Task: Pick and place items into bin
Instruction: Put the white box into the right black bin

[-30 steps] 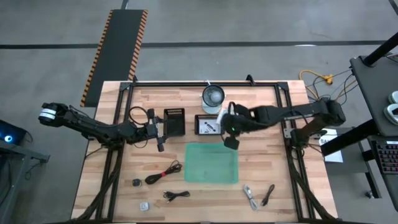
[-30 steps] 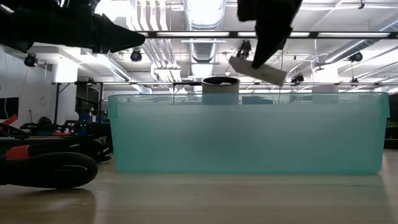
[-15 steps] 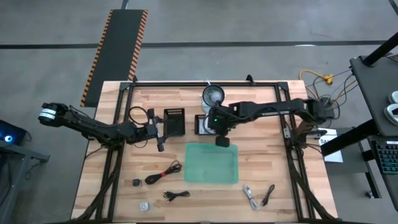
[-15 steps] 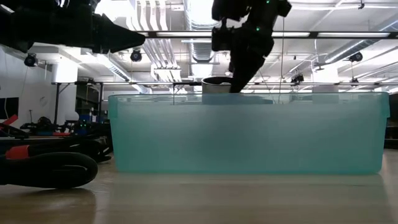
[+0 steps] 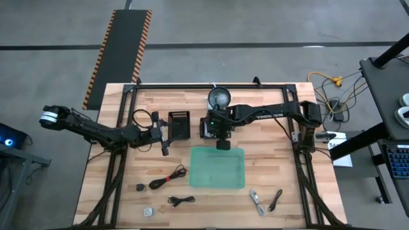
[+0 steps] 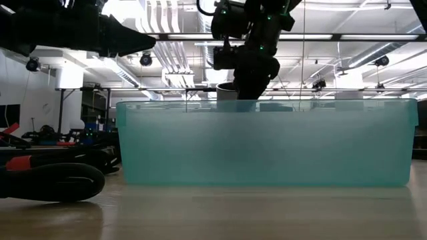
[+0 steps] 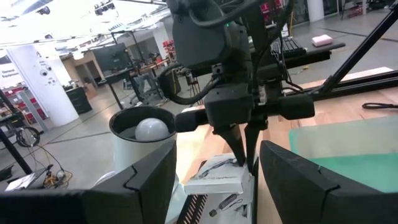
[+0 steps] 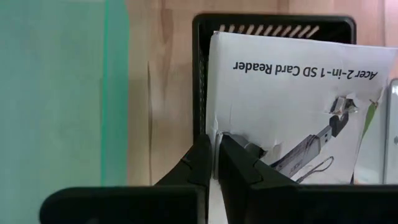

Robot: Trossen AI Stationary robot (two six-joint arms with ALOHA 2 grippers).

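Two views overhead and low: my right gripper [image 5: 222, 144] sits at the bin's [image 5: 218, 167] 12 o'clock rim, over the black tray [image 5: 206, 128]; card hidden there. Left wrist: fingers pinch the white card's [image 7: 217, 179] edge, probably closed on it. Right wrist: card [image 8: 292, 106] is a stiff, flat box, so grip the edge. My left gripper [image 5: 162, 137] waits at 9 o'clock, fingers apart.

White printed card [image 8: 292, 106] held over black tray [image 8: 273, 25].
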